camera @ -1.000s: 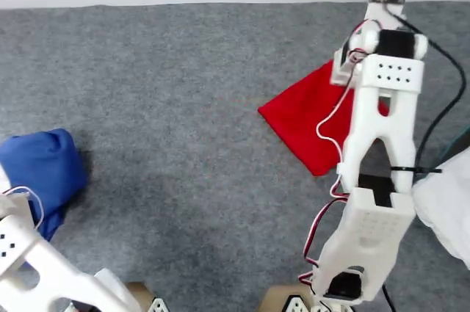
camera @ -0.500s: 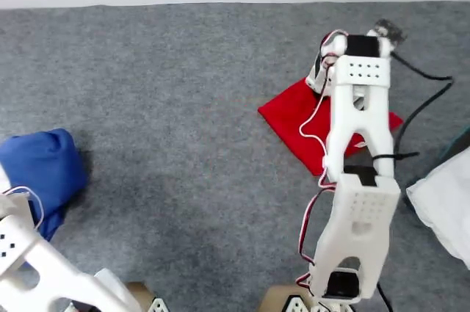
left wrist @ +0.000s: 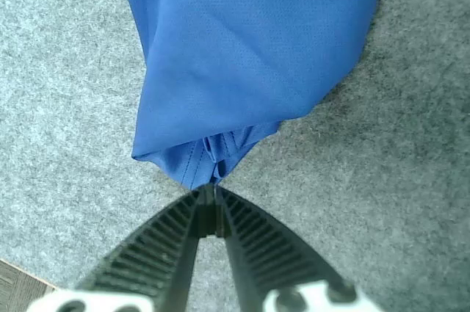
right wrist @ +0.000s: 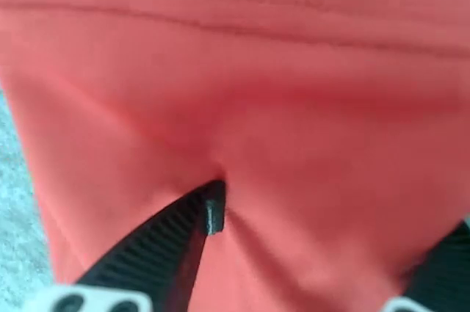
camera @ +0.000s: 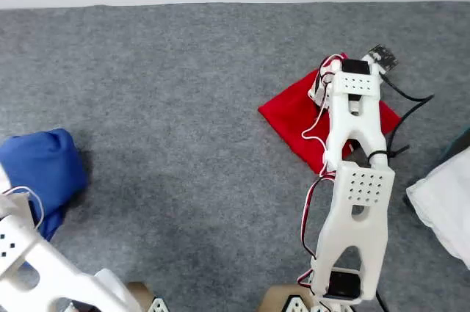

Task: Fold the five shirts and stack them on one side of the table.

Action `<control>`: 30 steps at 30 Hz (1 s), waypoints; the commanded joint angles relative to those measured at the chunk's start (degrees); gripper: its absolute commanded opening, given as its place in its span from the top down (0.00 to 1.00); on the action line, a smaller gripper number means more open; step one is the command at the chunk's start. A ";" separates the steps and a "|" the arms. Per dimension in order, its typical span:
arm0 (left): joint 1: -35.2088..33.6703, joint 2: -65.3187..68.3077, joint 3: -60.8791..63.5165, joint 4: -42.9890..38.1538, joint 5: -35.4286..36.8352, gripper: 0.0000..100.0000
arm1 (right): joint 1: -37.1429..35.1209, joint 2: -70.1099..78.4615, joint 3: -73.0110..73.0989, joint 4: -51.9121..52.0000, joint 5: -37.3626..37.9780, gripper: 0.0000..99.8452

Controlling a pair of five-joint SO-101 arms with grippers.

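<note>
Red shirt (camera: 294, 117), a flat, sharp-cornered patch of smooth cloth, lies on the right half of the table (camera: 183, 92), one corner pointing toward the middle. The right arm (camera: 352, 180) stretches across it, and the right gripper (right wrist: 323, 231) is spread wide. One ribbed black finger (right wrist: 205, 216) presses a dimple into the red fabric, with a seam line running beyond it.

At the left edge sits the blue shirt (camera: 40, 165), a rounded bundle of fine mesh knit with a stitched hem. The left gripper (left wrist: 213, 200) has its ribbed fingers pressed together, the tips right at the bundle's lowest fold; whether they catch any cloth cannot be told.

A white shirt (camera: 444, 202) is heaped at the right edge, near the red one but apart from it. Between red and blue runs a wide stretch of bare, coarse grey felt, reaching to the straight far edge below a pale wall.
</note>
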 commanded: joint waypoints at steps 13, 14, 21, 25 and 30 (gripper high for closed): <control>0.26 -1.23 -0.48 -0.88 -0.35 0.99 | -0.13 1.27 -0.70 -0.57 11.43 0.99; 0.26 -1.23 -0.57 -0.88 -0.35 0.99 | -0.04 1.19 -0.70 -0.48 13.10 0.99; 0.18 -1.23 -0.66 -0.88 -0.35 0.99 | 1.89 -7.87 -0.70 7.08 19.34 0.99; 0.26 -1.23 -0.66 -0.88 -0.35 0.99 | 1.89 -16.57 -0.70 14.11 24.62 0.99; 0.26 -1.23 -0.66 -0.88 -0.35 0.99 | 3.56 -26.24 -0.70 18.15 31.30 0.99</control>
